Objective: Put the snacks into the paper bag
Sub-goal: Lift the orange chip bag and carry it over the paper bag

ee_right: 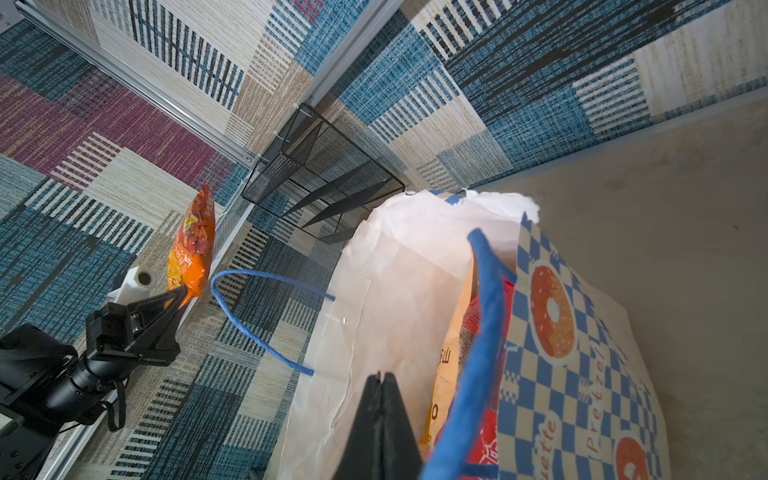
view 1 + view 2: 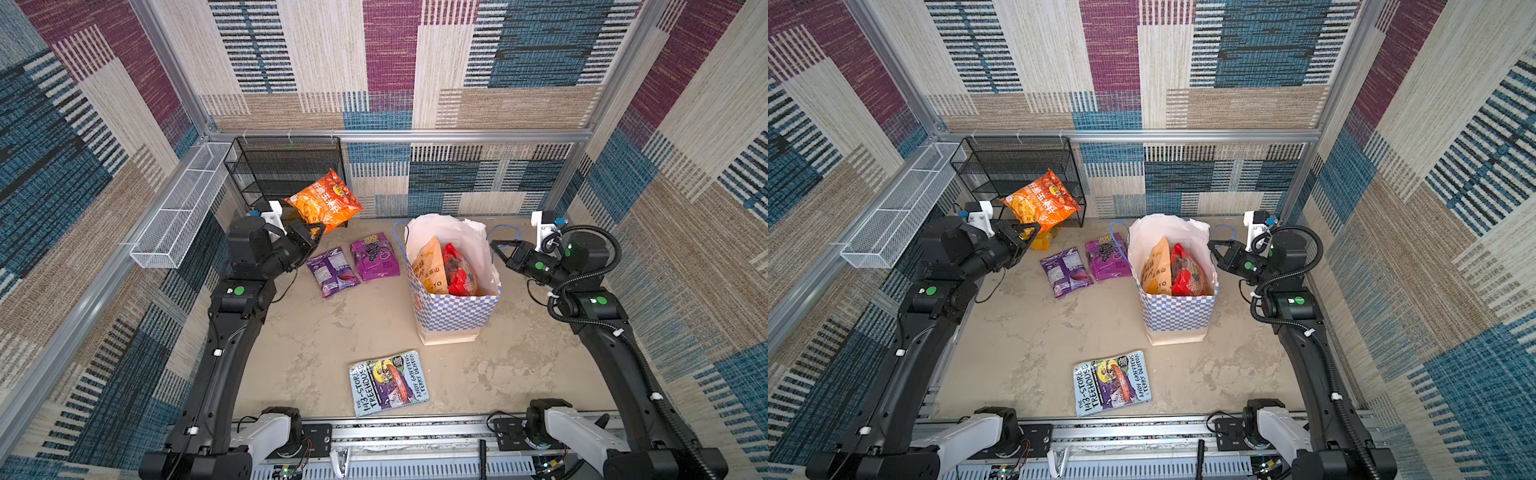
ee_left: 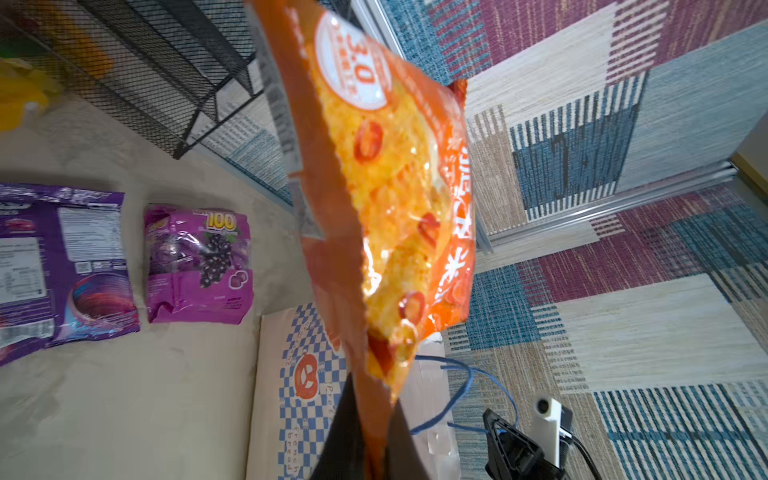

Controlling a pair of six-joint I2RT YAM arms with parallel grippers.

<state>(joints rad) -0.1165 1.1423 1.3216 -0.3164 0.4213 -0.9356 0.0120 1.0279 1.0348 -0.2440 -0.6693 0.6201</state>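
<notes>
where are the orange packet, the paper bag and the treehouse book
orange packet [image 2: 324, 201]: a top view, middle of its printed front
paper bag [image 2: 453, 311]: a top view, checkered front wall
treehouse book [image 2: 388, 383]: a top view, centre of its cover

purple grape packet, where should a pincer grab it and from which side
Likely the flat seam at its far end, beside the yellow 100, coming down from above: the purple grape packet lies flat, puffy in the middle, with that end clear.
</notes>
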